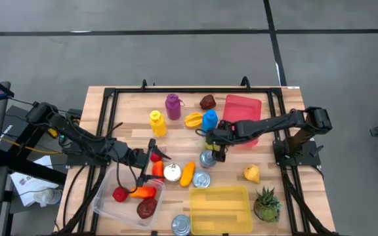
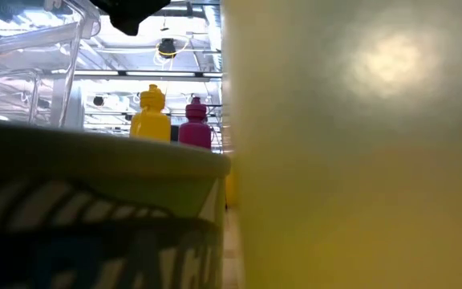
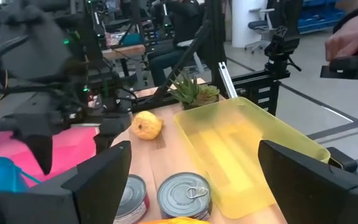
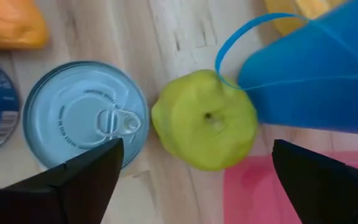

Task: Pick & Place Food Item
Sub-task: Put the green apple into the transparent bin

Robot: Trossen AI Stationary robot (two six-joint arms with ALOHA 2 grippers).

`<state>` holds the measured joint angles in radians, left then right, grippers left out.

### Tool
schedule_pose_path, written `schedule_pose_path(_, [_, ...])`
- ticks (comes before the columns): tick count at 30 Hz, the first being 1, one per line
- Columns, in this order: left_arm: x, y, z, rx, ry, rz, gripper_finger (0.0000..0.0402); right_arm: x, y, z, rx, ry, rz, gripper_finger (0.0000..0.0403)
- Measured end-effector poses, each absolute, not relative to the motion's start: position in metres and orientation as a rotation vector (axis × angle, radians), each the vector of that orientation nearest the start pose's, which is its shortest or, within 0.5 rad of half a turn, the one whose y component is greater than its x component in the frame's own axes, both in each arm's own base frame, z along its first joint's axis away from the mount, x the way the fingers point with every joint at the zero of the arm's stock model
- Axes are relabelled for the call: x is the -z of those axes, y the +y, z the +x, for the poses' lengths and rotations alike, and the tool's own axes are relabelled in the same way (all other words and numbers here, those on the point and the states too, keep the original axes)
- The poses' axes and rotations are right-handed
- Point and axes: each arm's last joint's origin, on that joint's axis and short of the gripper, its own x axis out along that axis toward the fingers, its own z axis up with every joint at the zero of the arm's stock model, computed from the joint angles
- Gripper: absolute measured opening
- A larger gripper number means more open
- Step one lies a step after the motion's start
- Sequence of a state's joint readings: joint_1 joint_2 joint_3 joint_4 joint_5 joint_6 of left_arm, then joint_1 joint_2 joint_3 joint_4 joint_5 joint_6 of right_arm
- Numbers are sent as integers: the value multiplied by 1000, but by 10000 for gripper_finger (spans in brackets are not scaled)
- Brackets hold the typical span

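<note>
Apple (image 4: 205, 120), green, is sitting on the bare wood directly under my right gripper (image 4: 197, 177), and my two fingers are spreading wide to either side of it, gripping nothing yet. It is lying just beside a sealed tin can (image 4: 86, 114) with a pull tab, and it is touching or nearly touching the blue bottle (image 4: 316, 74), whose loop strap is curling over the fruit's shoulder. A pink tray (image 4: 247, 193) edge is showing close by.

I am judging the apple as light, firm and round, with a smooth waxy skin that could be slipping if I am pinching too high. The stem dimple is facing up at me, so I am planning to close across the widest girth, fingers low on the flanks. Crowding is the worry: one finger is having to drop between fruit and can, the other near the bottle, and the strap could be snagging.

My left gripper (image 3: 191, 180) is hovering over the left part of the table near the red and orange food and the edge of the clear bin, fingers standing apart and empty.
</note>
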<state>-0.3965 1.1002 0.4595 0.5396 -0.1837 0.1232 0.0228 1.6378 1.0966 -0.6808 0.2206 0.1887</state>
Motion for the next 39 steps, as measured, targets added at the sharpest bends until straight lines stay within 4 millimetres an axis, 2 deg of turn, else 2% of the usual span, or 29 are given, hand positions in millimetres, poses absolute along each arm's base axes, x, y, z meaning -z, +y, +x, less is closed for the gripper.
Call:
schedule_pose_path(5, [-231,-83,213,219,81,164,343,-203,-10,320,255,1122,40,397])
schedule_pose_path(13, [-231,-83,213,219,81,170,343,-195,-22,317,246,1128,81,397])
schedule_pose_path(26, [-231,-83,213,218,82,162,343,-177,-24,310,247,1121,102,397])
schedule_pose_path(30, [-232,-83,213,217,73,160,343,-177,-26,310,253,1114,106,396])
schedule_pose_path(33, [-232,-83,213,217,73,160,343,-177,-28,310,247,1110,103,387])
schedule_pose_path(39, [-232,-83,213,216,67,155,343,-156,-29,321,202,1152,120,342])
